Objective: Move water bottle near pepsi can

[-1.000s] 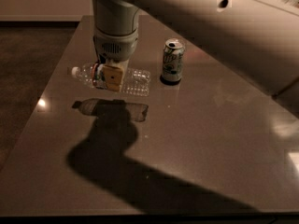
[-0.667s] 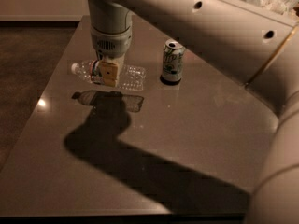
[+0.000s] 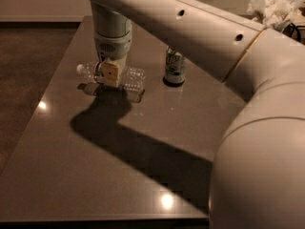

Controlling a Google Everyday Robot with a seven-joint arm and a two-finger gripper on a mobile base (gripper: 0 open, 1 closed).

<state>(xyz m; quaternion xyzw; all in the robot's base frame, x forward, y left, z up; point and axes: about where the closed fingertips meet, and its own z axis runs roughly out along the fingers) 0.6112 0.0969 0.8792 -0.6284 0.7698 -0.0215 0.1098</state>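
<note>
The water bottle [image 3: 134, 75] is clear ribbed plastic with a white cap pointing left. It lies on its side at the far left part of the table, just above its own shadow. My gripper [image 3: 110, 74] comes straight down onto the bottle's middle, and its jaws are opening around the label band. A tan finger pad [image 3: 109, 73] shows in front of the bottle. The pepsi can is not in view. The only can showing is a white-and-green can [image 3: 175, 66], standing upright to the right of the bottle.
The glossy brown table [image 3: 95, 175] has its left edge close to the bottle and its front edge at the bottom. My arm [image 3: 248, 80] covers the right side. Crumpled white paper [image 3: 274, 6] lies at the far right corner.
The bottle has come down closer to the table in my gripper. My arm has swung in and now fills more of the right side.
</note>
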